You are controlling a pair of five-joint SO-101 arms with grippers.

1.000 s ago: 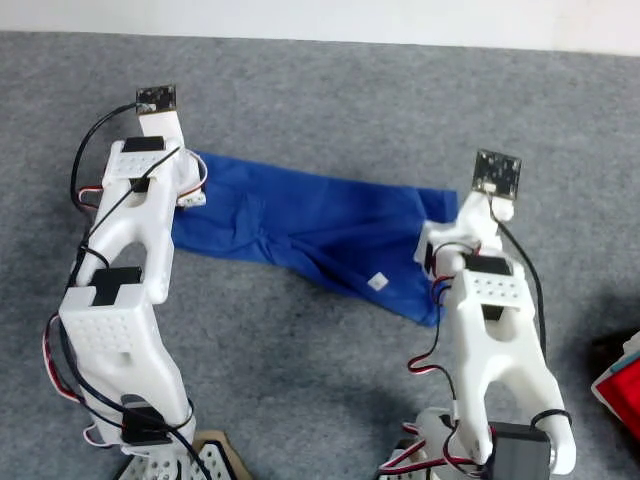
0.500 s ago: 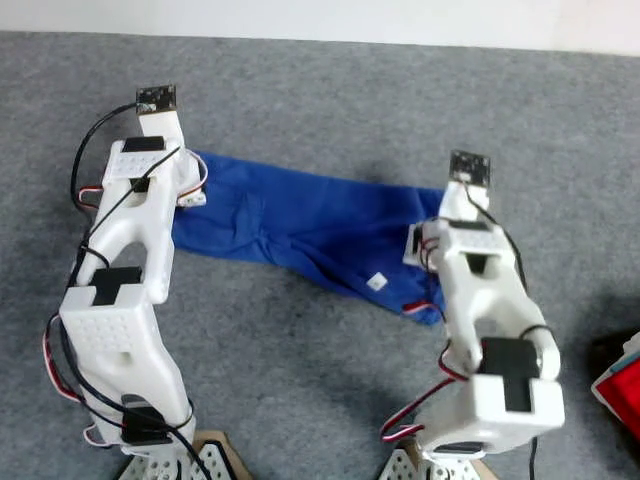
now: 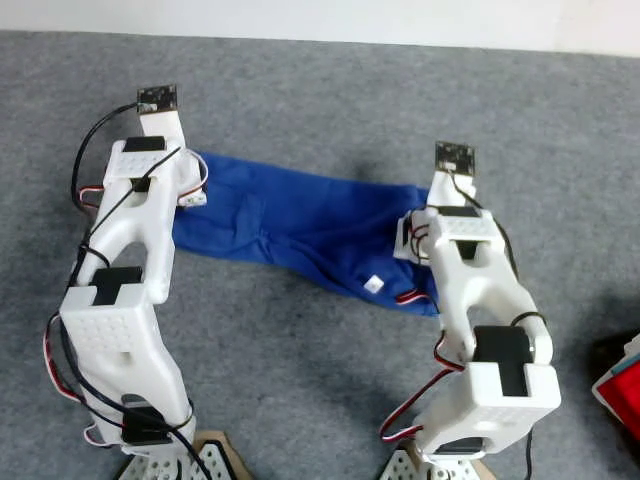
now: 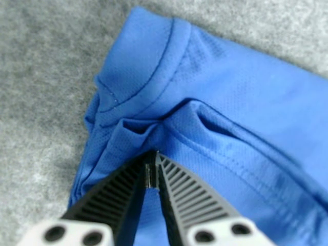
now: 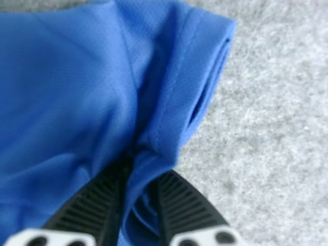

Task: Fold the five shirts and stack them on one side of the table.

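Note:
A blue shirt point(image 3: 300, 225) lies stretched across the grey table between the two arms, with a small white tag point(image 3: 373, 284) on it. The left gripper point(image 4: 152, 171) is shut on a bunched fold of the blue shirt point(image 4: 241, 97) beside a hemmed sleeve; in the high view the left arm point(image 3: 150, 190) stands over the cloth's left end. The right gripper point(image 5: 137, 169) is shut on a fold of the blue shirt point(image 5: 77, 87) near its sleeve opening; the right arm point(image 3: 455, 235) covers the right end of the cloth.
The grey felt table point(image 3: 320, 100) stretches behind the shirt up to a pale wall edge. A red and pale object point(image 3: 622, 385) sits at the right edge of the table. Cables hang along both arms.
The right arm has swung left and away from its base, and its gripper has closed on the blue shirt. The left arm has stayed still.

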